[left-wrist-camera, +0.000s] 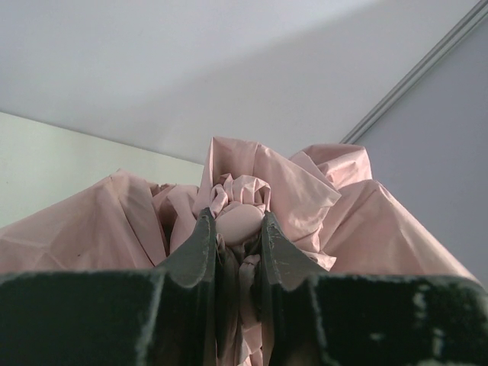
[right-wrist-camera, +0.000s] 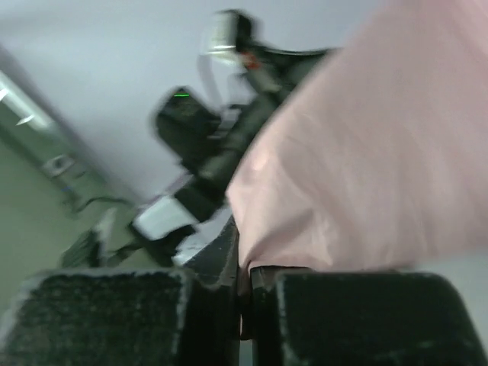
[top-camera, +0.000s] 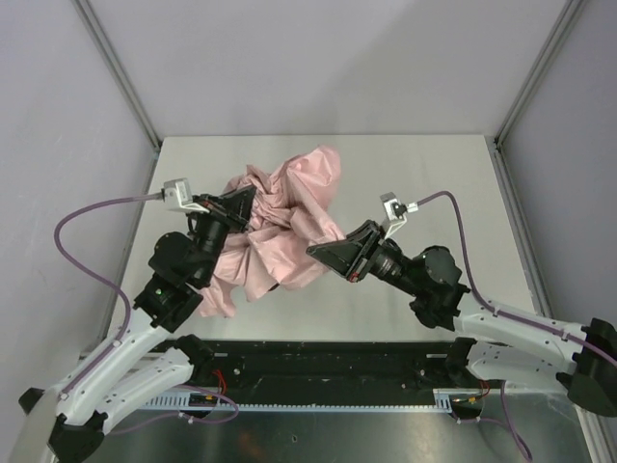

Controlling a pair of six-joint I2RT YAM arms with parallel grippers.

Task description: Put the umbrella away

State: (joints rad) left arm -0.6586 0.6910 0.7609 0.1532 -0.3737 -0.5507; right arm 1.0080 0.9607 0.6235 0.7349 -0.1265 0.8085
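Umbrella (top-camera: 280, 217) lay crumpled between both arms. The left gripper (left-wrist-camera: 237, 223) was clenched on its rounded pink end, and the right gripper (right-wrist-camera: 244, 268) had closed on a fold pinched between its jaws.

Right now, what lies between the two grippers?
The umbrella: its crumpled fabric fills the gap from left gripper to right gripper, clear in the top view.

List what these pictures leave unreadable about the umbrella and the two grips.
- Top view: the umbrella hides its own shaft under crumpled fabric.
- Left wrist view: the left fingers clamp a rounded pink lump; whether it is handle or bunched fabric is unclear.
- Right wrist view: motion blur; how much fabric the right fingers pinch is unreadable.
- Strap loop: not visible in any view.
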